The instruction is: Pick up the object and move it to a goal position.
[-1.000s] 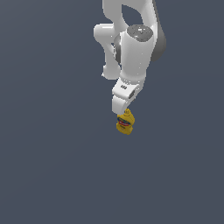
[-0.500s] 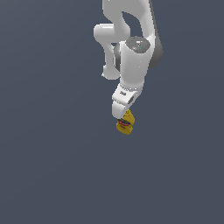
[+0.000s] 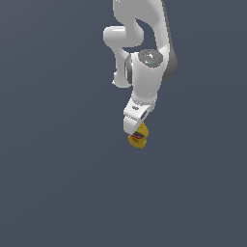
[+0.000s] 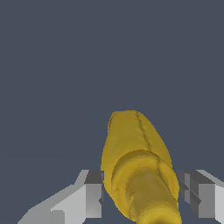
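The white Panda arm (image 3: 144,58) hangs down over a plain grey-blue surface, and everything here is easiest placed against the mustard bottle (image 3: 139,136) at its tip. From the exterior view, the gripper (image 3: 135,126) sits directly above and touching the bottle, partly covering its upper end, while the yellow body with its red-and-blue label sticks out below, tilted rather than upright. No shadow or contact with the surface shows under it, so whether it is lifted clear I cannot tell from there.

In the wrist view the bottle (image 4: 138,170) lies lengthwise between the two fingers, its narrower yellow cap end nearest the camera and its broader body pointing away. One grey finger pad (image 4: 93,194) stands against one flank of the bottle (seemingly touching it), and the other pad (image 4: 197,194) stands beside the opposite flank with a thin strip of background showing between. So the fingers are partly closed with the bottle between them, though whether they are truly squeezing it I cannot tell.
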